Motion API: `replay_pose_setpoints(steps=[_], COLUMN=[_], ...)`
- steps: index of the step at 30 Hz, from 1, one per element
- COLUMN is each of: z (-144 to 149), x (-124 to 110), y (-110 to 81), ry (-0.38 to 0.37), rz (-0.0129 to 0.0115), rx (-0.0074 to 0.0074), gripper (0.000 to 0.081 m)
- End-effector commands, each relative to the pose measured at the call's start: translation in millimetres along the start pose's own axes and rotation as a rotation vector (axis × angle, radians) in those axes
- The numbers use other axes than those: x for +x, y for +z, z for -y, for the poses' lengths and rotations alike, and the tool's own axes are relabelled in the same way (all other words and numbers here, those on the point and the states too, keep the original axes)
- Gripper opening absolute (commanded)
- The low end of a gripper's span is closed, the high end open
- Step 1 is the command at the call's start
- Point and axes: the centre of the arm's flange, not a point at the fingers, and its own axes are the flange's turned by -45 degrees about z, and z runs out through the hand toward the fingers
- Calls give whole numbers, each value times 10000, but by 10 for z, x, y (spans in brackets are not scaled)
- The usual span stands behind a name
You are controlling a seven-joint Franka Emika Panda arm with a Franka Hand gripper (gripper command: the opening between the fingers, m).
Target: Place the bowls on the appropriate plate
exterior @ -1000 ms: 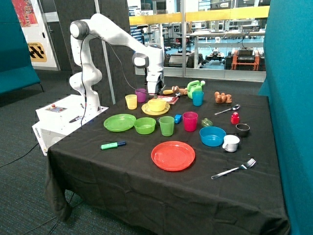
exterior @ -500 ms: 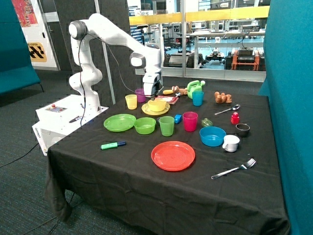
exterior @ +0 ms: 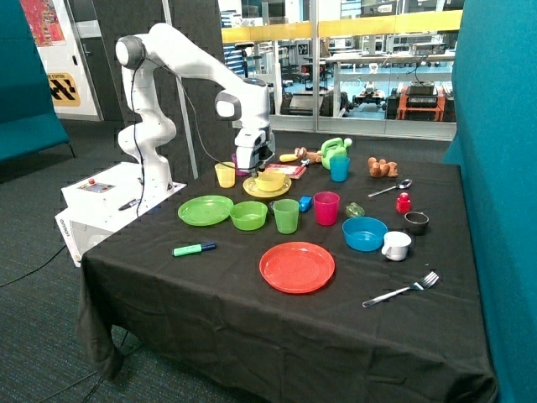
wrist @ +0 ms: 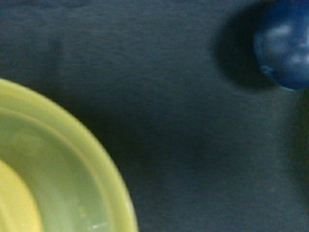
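The yellow bowl (exterior: 269, 179) already sits on its matching yellow plate (exterior: 253, 189), upper middle of the outside view, while the lime green bowl (exterior: 248, 215) waits beside the green plate (exterior: 205, 210), the gripper (exterior: 246, 166), fingers unreadable, hanging just beside the yellow pair

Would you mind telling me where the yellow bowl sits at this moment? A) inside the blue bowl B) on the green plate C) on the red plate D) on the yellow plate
D: the yellow bowl rests on the yellow plate, behind the green cup.
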Motion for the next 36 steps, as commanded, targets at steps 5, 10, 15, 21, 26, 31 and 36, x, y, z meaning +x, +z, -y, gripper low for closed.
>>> replay_pose_setpoints(steps=[5, 10, 15, 21, 26, 31, 36], z=[-476, -576, -684, -705, -666, -678, -710], x=[-44, -56, -53, -31, -6, 21, 41], y=[94, 114, 128, 207, 274, 321, 367], ry=[717, 947, 1106, 1002, 817, 787, 851], rz=[-19, -18, -18, -18, -18, -19, -18], rx=[41, 41, 41, 41, 41, 41, 41], gripper=[351, 349, 363, 350, 345, 344, 344])
